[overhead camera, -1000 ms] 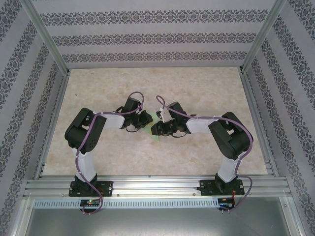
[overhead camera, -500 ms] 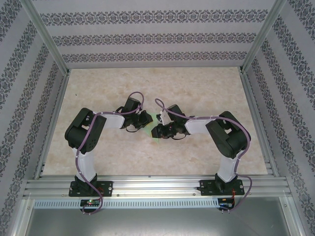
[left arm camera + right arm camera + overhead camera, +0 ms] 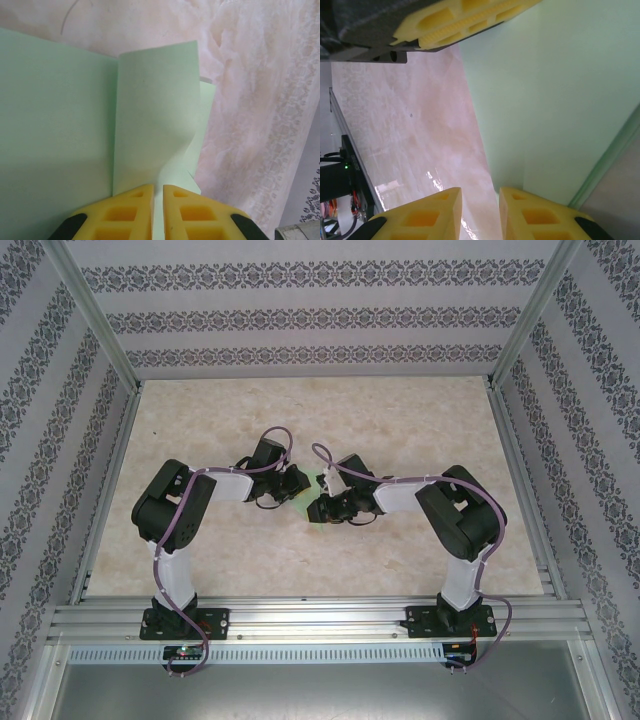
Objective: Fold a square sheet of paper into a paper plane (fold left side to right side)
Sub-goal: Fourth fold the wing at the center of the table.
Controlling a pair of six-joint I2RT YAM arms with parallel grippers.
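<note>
Overhead light: bright, even and diffuse, with only faint soft shadows beneath the arms.
Left wrist shadow: the square sheet of paper (image 3: pixel 55 125) dims toward 8 o'clock.
Right wrist glare: white streaks on the table (image 3: pixel 405 120) at 7 o'clock.
Focus: the left gripper (image 3: pixel 158 189) is soft-edged at 6 o'clock, while the paper's folds look crisp.
Left wrist exposure: washed pale at 3 o'clock.

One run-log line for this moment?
left gripper: shut on square sheet of paper | right gripper: open over its edge | fold: partial
</note>
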